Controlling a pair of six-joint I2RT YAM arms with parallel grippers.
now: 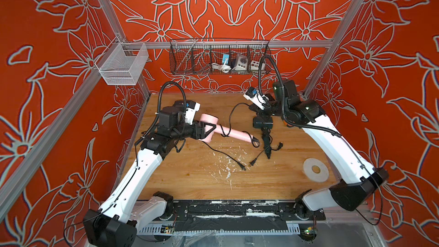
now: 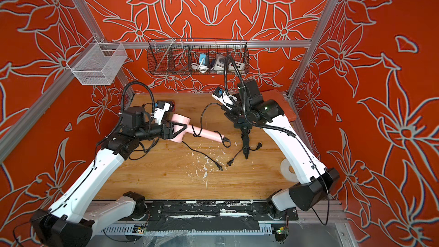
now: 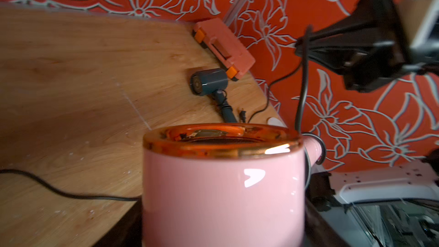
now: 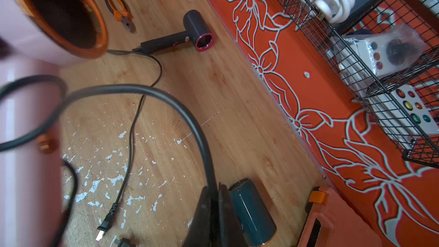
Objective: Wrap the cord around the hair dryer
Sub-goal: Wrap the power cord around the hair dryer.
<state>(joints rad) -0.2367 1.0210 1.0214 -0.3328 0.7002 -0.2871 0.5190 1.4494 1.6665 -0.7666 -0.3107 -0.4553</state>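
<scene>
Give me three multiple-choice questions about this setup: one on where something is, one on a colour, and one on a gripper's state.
1. The coiled white cable lies: A on the table; B in the black wire basket; C in the white mesh basket.
2. The hair dryer in the left gripper is: A pink; B green; C yellow.
3. The right gripper is: A wide open; B shut on pliers; C shut on the cord.

Answers: B, both top views show the cable inside the wire basket on the back rail. A, its head and handle are pink. C, the right wrist view shows the fingers pinching the black cord.
</scene>
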